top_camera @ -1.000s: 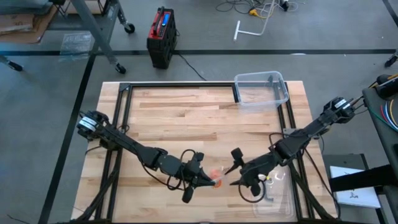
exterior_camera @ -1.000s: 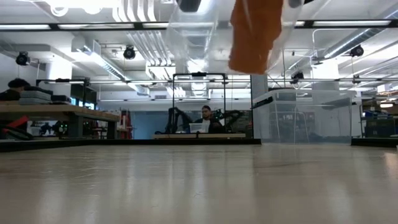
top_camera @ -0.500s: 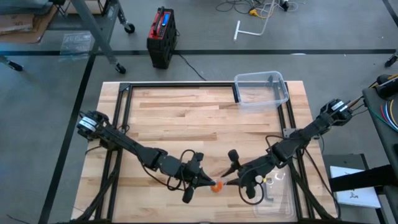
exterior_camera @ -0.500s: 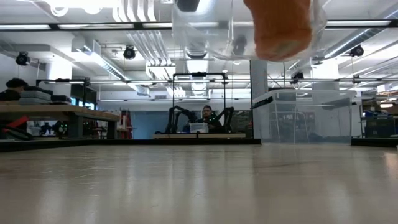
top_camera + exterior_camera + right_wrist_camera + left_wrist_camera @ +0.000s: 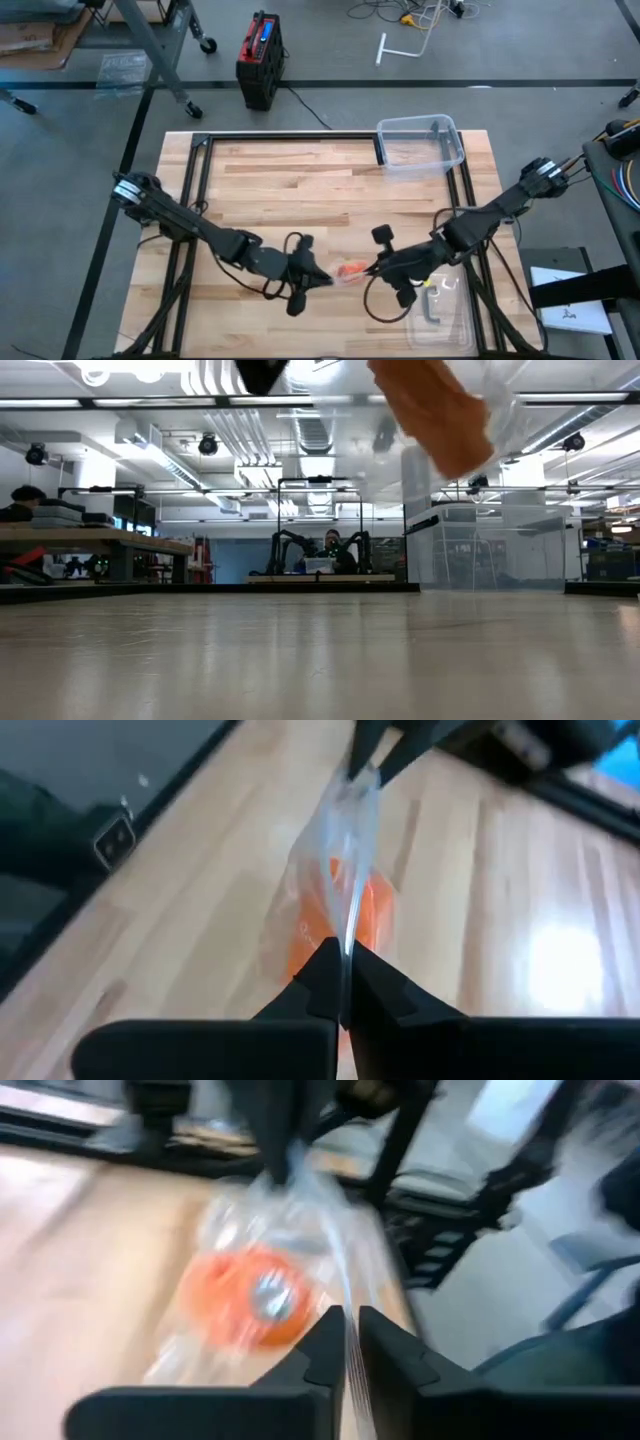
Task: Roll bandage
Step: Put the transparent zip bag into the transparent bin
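Wrapper stretched between both grippers above the surface [image 5: 300, 190]

The clear wrapper [image 5: 345, 830] is clamped by left gripper [image 5: 318, 281] and right gripper [image 5: 372, 268] jaws, seemingly pulled apart with the bandage [image 5: 351, 271] still inside.

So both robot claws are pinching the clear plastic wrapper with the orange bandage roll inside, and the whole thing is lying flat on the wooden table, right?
Not quite. The left gripper and right gripper do pinch the clear plastic wrapper around the orange bandage, but it is not lying on the table. The low view shows it hanging in the air above the tabletop.
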Robot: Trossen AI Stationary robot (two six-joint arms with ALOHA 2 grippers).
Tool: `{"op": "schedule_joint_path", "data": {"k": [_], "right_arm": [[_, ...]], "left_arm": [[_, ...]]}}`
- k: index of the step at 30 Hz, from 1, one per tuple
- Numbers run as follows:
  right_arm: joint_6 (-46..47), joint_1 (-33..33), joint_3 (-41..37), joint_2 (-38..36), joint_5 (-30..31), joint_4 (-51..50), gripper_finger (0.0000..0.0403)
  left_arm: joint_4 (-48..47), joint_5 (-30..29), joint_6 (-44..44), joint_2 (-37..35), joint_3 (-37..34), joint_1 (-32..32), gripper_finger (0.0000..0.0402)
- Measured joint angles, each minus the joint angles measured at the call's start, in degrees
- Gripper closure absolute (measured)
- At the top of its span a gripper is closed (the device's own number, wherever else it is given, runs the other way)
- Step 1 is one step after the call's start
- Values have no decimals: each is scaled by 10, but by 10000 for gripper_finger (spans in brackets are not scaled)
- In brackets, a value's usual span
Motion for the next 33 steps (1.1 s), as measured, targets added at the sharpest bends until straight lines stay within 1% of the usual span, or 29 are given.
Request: {"op": "schedule_joint_path", "data": {"k": [2,5,7,9,10,11,12,13,16,17,18,19,20,21,23,24,25,26,27,28,31,33], "right_arm": [[16,-1,29,0,24,-69,401],[36,-2,63,0,92,-167,402],[61,-8,82,0,148,-223,402],[105,-19,91,-1,208,-264,402],[130,-26,93,-1,223,-275,402],[149,-31,94,-1,218,-275,402],[158,-34,95,-1,193,-265,402],[149,-35,96,-1,147,-247,402],[52,-33,97,0,-27,-188,402],[23,-33,97,0,-58,-182,403],[7,-36,98,-1,-58,-189,403],[4,-42,102,-2,-30,-205,403],[11,-51,107,-3,25,-227,403],[30,-60,113,-3,99,-260,403],[110,-80,124,-5,272,-359,403],[166,-89,130,-5,340,-412,403],[214,-98,134,-5,367,-449,403],[241,-106,137,-4,360,-470,403],[251,-111,137,-4,329,-474,403],[250,-113,137,-4,286,-466,403],[191,-109,137,-5,132,-380,403],[125,-97,137,-6,3,-297,403]], "left_arm": [[-62,-46,-3,-24,0,0,342],[-140,-95,-43,-57,-1,-1,314],[-166,-119,-69,-76,-3,-8,300],[-168,-144,-75,-83,-6,-18,290],[-168,-157,-75,-83,-7,-23,286],[-170,-166,-75,-83,-7,-28,285],[-171,-171,-76,-82,-7,-30,284],[-169,-175,-77,-80,-7,-32,284],[-170,-177,-79,-70,-8,-37,287],[-169,-175,-82,-66,-8,-39,287],[-168,-172,-84,-64,-8,-39,287],[-168,-172,-87,-62,-8,-40,288],[-168,-172,-89,-60,-8,-41,288],[-168,-172,-92,-57,-8,-43,288],[-168,-172,-96,-54,-8,-44,288],[-168,-172,-97,-53,-8,-45,288],[-168,-171,-98,-53,-8,-45,288],[-168,-168,-99,-53,-8,-46,288],[-167,-167,-99,-53,-8,-47,288],[-167,-165,-100,-53,-8,-47,288],[-168,-163,-99,-53,-8,-48,288],[-168,-164,-99,-53,-8,-48,288]]}}
